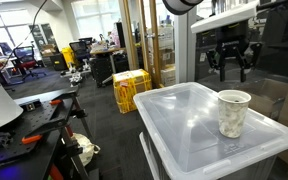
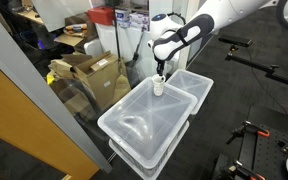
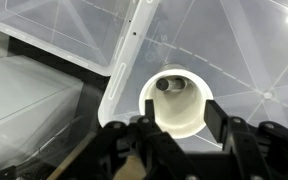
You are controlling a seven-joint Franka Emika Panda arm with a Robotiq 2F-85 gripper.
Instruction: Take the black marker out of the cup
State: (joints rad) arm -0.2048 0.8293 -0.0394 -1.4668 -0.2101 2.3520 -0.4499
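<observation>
The cup [image 1: 233, 112] is white with a mottled grey pattern and stands upright on the translucent bin lid [image 1: 184, 120]. It also shows in an exterior view [image 2: 159, 87]. In the wrist view the cup [image 3: 189, 115] is seen from above, and the black marker's end [image 3: 165, 85] shows as a dark round tip leaning against the inner rim. My gripper [image 1: 233, 60] hangs open above the cup. In the wrist view its fingers [image 3: 173, 128] straddle the cup's rim without touching it.
The cup stands on a stack of translucent plastic bins [image 2: 149, 125]. A yellow crate [image 1: 130, 88] stands on the floor behind, beside a wooden partition. Cardboard boxes [image 2: 89, 68] are stacked near the bins. Dark equipment [image 1: 34, 125] lies at the side.
</observation>
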